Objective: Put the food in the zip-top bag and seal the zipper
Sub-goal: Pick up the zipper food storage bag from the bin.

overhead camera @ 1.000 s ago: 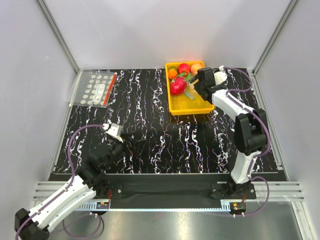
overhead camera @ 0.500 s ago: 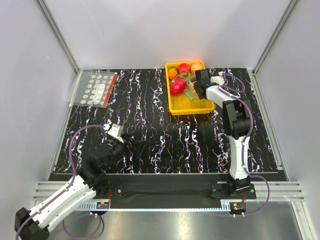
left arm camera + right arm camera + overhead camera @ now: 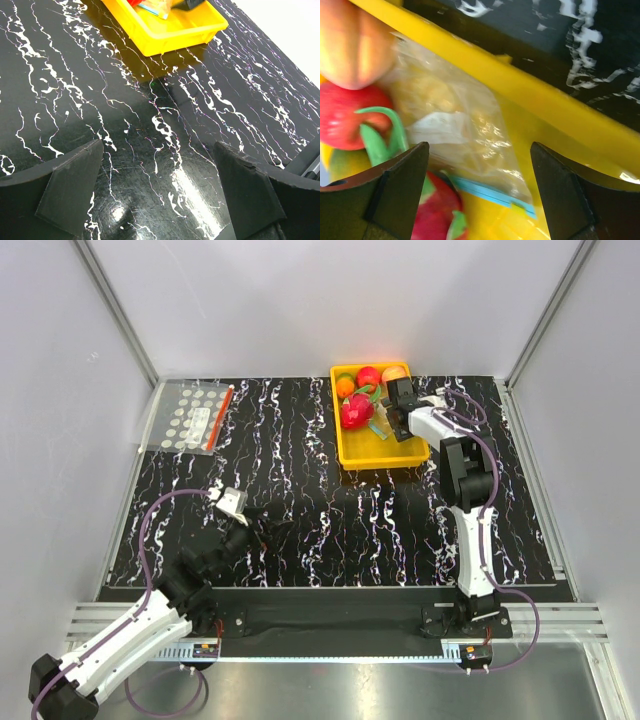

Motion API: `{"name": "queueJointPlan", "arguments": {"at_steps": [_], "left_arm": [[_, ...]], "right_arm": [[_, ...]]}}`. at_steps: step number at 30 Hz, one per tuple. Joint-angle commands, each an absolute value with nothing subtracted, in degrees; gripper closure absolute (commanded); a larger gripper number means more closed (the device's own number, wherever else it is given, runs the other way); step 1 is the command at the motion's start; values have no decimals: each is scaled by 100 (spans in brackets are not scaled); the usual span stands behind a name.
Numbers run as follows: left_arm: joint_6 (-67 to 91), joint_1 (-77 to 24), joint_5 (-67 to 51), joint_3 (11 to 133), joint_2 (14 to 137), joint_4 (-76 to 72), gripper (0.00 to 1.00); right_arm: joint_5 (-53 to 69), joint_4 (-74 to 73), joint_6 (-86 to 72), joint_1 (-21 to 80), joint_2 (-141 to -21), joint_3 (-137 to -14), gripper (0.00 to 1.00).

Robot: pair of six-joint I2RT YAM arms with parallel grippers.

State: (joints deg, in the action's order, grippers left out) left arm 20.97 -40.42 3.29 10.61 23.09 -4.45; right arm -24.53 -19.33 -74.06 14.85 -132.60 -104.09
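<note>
A clear packet of food lies in the yellow tray [image 3: 385,450], its pale blue strip [image 3: 492,191] at the near edge. My right gripper [image 3: 479,160] hovers open just above it, a finger on each side, holding nothing. More food sits at the tray's far end: a peach-orange fruit [image 3: 347,47], a red apple [image 3: 337,122] and an orange-and-green one [image 3: 345,386]. A larger pink-red fruit with green leaves [image 3: 356,412] lies beside the packet. My left gripper [image 3: 157,150] is open and empty over the black table, far from the tray.
The flat clear zip-top bag with white dots and a red strip [image 3: 195,418] lies at the table's far left. The tray's yellow wall [image 3: 520,82] runs close behind the pouch. Grey walls enclose the black marbled table [image 3: 300,490].
The right arm has folded up closer to the tray and its gripper has shifted slightly left, further over the pouch. The left arm has stayed still.
</note>
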Motion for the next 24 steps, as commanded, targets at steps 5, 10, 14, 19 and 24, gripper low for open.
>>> {"name": "queueJointPlan", "arguments": {"at_steps": [5, 10, 14, 19, 24], "left_arm": [[2021, -4043, 255, 1055, 2329, -853, 1], [2013, -4043, 264, 1055, 2303, -800, 1], [2004, -4043, 299, 1028, 2206, -738, 1], [1995, -4034, 290, 1046, 2223, -756, 1], [1995, -4043, 264, 1055, 2268, -773, 1]], "right_arm": [[-2514, -2258, -7365, 1459, -12928, -10265, 9], [-2470, -2267, -7409, 1415, -13262, -10616, 12], [-2443, -2294, -7453, 1380, -13570, -10986, 32], [-2347, -2109, -7208, 1353, -13772, -11381, 72], [-2557, -2101, -6786, 1388, -13755, -11646, 100]]}}
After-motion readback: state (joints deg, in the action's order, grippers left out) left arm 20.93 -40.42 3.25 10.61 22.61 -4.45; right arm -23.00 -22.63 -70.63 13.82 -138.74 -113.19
